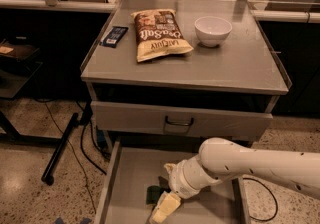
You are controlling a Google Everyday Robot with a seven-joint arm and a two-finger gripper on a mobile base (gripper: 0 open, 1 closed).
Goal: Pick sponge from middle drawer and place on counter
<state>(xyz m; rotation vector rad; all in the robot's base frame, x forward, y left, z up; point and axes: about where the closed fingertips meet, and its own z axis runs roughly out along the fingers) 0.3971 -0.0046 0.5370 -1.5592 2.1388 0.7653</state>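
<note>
- Light falls from above; the counter (225, 68) is evenly lit, with a pale sheen toward the top of the frame
- The white bowl (213, 30) and the arm (260, 165) at lower right are the brightest surfaces
- Deep shadow fills the gap under the counter and both side edges
- The gripper (164, 209), bottom centre in the open drawer (130, 178), sits in dimmer light beside the sponge (154, 194), a dark patch

Snack bag (160, 34) on the counter (235, 68), "Sea Salt" in large letters, "LATE JULY" below
</note>
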